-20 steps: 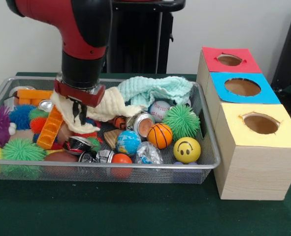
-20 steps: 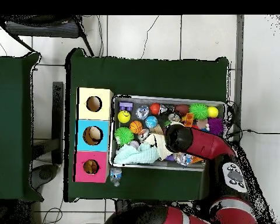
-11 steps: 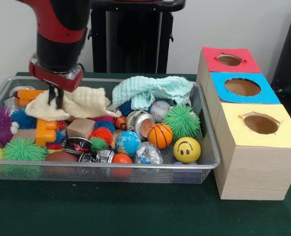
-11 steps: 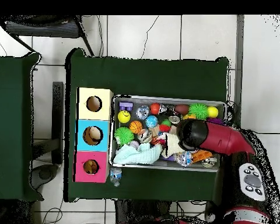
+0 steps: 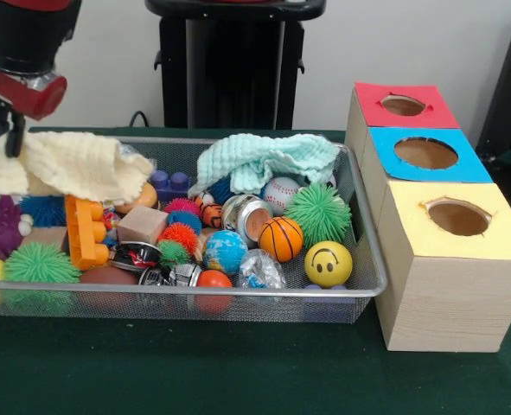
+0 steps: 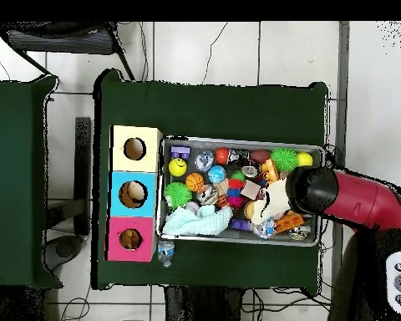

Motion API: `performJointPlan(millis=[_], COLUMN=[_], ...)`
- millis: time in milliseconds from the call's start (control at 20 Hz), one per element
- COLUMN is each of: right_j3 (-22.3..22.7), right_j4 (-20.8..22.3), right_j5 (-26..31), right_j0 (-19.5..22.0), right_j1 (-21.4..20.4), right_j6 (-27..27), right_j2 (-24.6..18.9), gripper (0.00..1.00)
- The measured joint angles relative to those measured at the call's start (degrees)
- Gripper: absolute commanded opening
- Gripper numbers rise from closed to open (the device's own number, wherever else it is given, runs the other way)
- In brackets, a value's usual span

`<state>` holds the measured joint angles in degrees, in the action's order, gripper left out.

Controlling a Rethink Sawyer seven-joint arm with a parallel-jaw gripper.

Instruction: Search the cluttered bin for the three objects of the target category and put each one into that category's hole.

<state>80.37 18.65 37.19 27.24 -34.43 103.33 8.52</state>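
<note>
1. Lining the near rim of the wire bin [image 5: 238, 294] are a green spiky ball [image 5: 39, 264], a small orange ball [image 5: 212, 279] and a crumpled clear wrapper [image 5: 259, 268], with a yellow smiley ball [image 5: 328, 263] at the right end.
2. Behind them sit a globe ball [image 5: 226, 250], a basketball [image 5: 281, 239], another green spiky ball [image 5: 318, 213] and an orange toy block [image 5: 80, 232].
3. Farther back, a baseball [image 5: 280, 194] lies just under a mint-green cloth [image 5: 264, 159] — bunched against the far wall.
4. At the left end, the gripper [image 5: 7, 130] is closed on a cream cloth [image 5: 65, 166] — lifted, draping above the toys.
5. Right of the bin stand the yellow box [image 5: 450, 268], blue box [image 5: 428, 156] and red box [image 5: 402, 105], each with a round hole on top.
</note>
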Motion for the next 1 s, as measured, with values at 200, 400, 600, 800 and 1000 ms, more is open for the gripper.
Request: performJointPlan(millis=[200,400,600,800,1000], right_j3=[0.07,0.86,2.59,3.82,4.77], right_j4=[0.04,0.09,0.13,0.18,0.18], right_j5=[0.01,0.01,0.00,0.00,0.00], right_j0=[0.88,2.23,3.47,4.03,4.09], right_j1=[-1.08,-2.22,-3.27,-3.55,-3.62], right_j6=[0.00,0.00,0.00,0.00,0.00], right_j2=[-0.36,-1.53,-2.93,-3.81,-4.56], gripper=[0.00,0.00,1.00,1.00,1.00])
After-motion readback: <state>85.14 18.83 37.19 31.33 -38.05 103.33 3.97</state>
